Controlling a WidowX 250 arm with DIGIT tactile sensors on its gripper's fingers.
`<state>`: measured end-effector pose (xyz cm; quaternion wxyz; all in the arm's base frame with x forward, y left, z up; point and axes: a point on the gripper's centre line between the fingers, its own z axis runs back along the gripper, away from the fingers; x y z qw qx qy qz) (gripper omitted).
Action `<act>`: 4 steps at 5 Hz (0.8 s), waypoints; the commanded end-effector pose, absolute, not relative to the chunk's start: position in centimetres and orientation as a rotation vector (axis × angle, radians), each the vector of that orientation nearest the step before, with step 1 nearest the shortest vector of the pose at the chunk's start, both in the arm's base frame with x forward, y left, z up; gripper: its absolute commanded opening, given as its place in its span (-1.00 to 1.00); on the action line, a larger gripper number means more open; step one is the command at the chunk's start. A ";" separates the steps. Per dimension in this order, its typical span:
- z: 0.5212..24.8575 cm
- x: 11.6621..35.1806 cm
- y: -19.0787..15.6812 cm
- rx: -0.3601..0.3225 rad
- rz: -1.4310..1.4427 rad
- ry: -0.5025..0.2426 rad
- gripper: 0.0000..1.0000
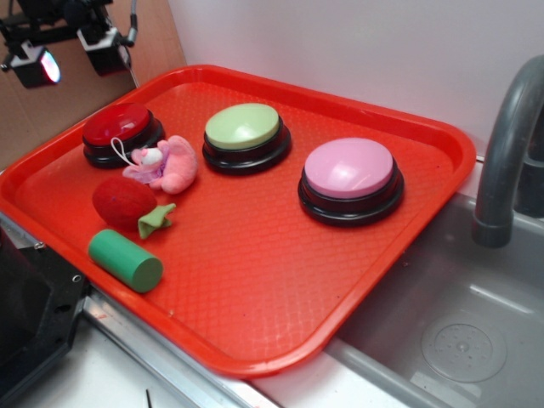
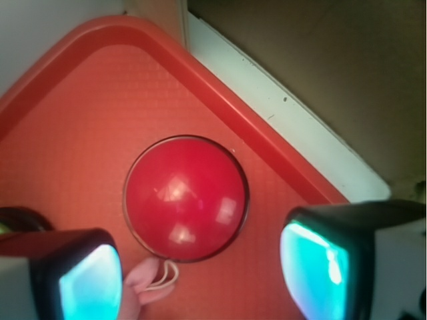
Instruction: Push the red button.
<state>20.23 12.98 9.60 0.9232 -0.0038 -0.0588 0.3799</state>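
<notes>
One red button [image 2: 185, 198] on tray [image 2: 80, 107], gripper [image 2: 200, 277] spread wide above

gripper [image 2: 200, 277] aloft, fingers [image 2: 87, 280] spread wide apart, empty

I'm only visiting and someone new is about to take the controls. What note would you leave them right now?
Gripper: open, holding nothing, hanging above the red button, not touching it.
Red button: at the tray's far left corner, next to a pink plush toy. Green button and pink button sit further right.
Done: gripper lined up over the button.
Left: come down and press it.
</notes>
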 end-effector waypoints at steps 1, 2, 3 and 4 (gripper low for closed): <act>7.4 20.7 13.3 0.059 0.746 -0.114 1.00; 6.7 20.6 13.4 0.029 0.742 -0.099 1.00; 5.9 20.6 13.7 0.018 0.743 -0.077 1.00; 5.0 20.8 13.8 0.014 0.736 -0.067 1.00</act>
